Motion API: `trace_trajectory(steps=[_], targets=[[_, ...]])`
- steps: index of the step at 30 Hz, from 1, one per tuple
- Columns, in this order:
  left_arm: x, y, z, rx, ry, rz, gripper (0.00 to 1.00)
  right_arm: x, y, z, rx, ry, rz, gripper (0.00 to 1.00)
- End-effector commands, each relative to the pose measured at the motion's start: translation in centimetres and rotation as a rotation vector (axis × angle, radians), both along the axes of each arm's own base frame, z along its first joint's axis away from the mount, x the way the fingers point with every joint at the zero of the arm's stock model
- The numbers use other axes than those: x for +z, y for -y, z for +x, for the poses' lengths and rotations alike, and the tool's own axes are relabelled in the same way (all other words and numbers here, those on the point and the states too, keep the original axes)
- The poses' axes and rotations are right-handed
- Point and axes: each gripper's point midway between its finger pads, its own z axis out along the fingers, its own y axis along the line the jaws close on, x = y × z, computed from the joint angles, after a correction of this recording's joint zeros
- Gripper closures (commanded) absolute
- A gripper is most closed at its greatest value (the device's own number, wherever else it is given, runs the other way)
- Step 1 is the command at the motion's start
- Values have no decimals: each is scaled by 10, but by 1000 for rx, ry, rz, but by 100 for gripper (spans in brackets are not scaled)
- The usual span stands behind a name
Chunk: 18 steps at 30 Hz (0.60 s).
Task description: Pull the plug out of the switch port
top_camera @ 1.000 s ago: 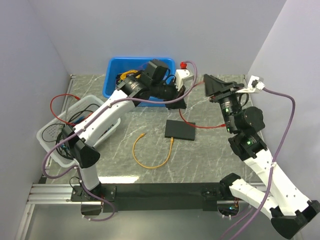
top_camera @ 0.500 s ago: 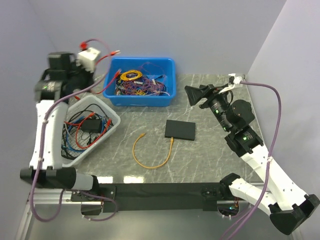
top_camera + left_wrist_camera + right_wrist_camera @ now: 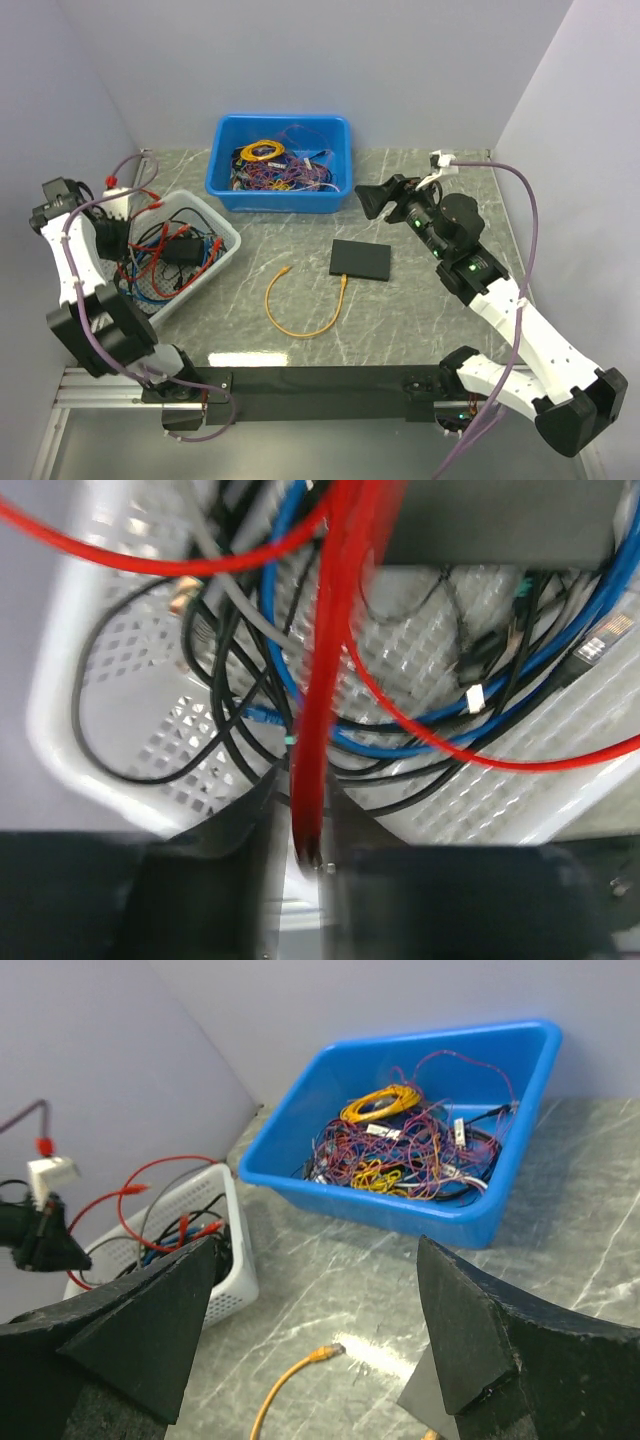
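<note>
The switch [image 3: 361, 260], a thin flat black box, lies on the table with a yellow cable plugged into its front edge. My left gripper [image 3: 112, 238] hangs over the white basket [image 3: 222, 232] at the far left. In the left wrist view it [image 3: 312, 852] is opening around a red cable [image 3: 318, 720] that runs up between the jaws, with its plug hidden. My right gripper [image 3: 366, 200] is open wide and empty above the table, behind the switch and beside the blue bin [image 3: 280, 197]. In the right wrist view it [image 3: 315, 1350] spans table with one end of the yellow cable on it.
A yellow cable [image 3: 300, 325] curls on the table left of the switch, one end plugged into the switch's front edge; it also shows in the right wrist view [image 3: 285, 1385]. The white basket [image 3: 90, 770] holds black, blue and red cables. The blue bin [image 3: 400, 1210] holds tangled wires.
My left arm has swung from the switch area far left and down over the white basket, carrying the red cable away from the switch. My right gripper has moved left, toward the blue bin.
</note>
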Motion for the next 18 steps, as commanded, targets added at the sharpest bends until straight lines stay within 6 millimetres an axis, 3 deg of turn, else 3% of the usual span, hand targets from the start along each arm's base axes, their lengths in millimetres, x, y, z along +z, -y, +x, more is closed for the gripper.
trace_trajectory(steps=[1,3,4,10,12,18], targets=[[-21,3,-6,-58,-87,-53,55,2,-8,1,31,2,10,12],[-18,1,-1,-56,-73,-56,30,-1,-11,1,47,-7,4,12],[-14,0,1,-48,-58,-45,1,-5,-13,2,51,-16,1,12],[21,-17,12,-27,27,63,1,-14,-14,4,51,-41,-8,12],[31,-10,10,-56,34,47,1,-15,-15,5,56,-45,-10,12],[92,9,21,-156,191,31,1,-16,-18,5,67,-51,-12,13]])
